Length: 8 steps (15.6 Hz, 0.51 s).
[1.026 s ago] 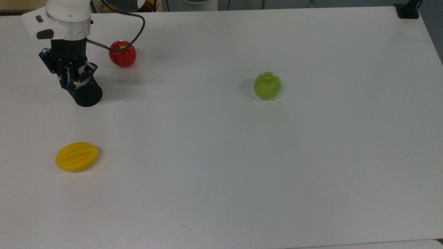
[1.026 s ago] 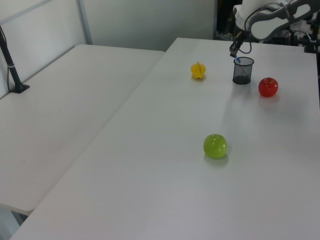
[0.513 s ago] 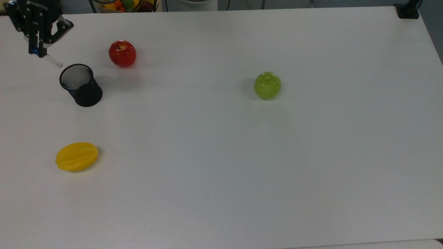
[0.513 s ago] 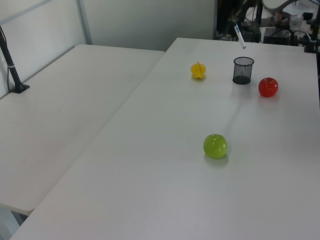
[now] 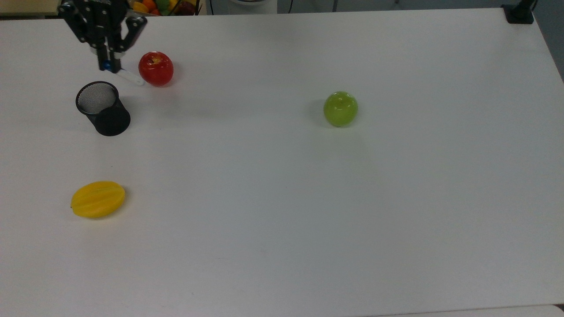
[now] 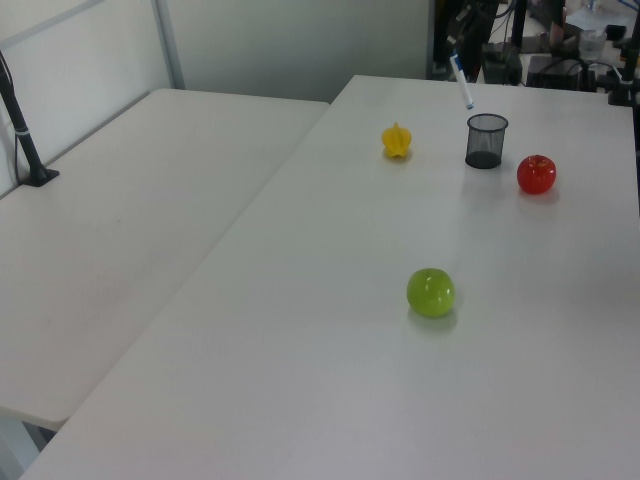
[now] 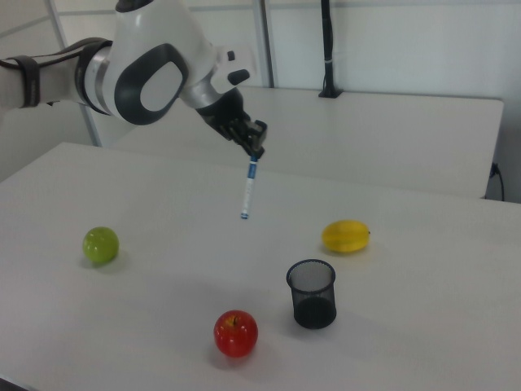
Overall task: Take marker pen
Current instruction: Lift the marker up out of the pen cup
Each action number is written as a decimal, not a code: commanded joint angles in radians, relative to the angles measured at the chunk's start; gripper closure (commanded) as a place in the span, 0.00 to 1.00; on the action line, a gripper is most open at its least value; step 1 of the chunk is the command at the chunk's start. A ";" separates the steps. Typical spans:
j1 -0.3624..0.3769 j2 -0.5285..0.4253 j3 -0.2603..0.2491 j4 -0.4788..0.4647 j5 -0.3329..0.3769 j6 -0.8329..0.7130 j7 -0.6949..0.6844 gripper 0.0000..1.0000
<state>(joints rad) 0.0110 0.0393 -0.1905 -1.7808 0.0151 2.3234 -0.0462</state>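
White tabletop (image 5: pixel 308 220), second white table alongside in left view; grey wall behind. My end effector (image 7: pixel 254 152) clamped on marker pen (image 7: pixel 248 189) by blue cap, pen hanging in air above tabletop. One black mesh cup (image 5: pixel 103 108), one red apple (image 5: pixel 156 68), one green apple (image 5: pixel 340 108), one yellow fruit (image 5: pixel 98 199).

The marker pen (image 7: pixel 248 188) is slim and white-barrelled with a blue cap, hanging nearly upright in mid-air, cap uppermost, well above the table.
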 commanded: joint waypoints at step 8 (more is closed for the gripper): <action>0.084 0.148 0.226 0.027 0.100 -0.062 0.255 1.00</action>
<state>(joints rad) 0.0446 0.1167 0.0339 -1.7769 0.0639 2.2695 0.1628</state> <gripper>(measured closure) 0.833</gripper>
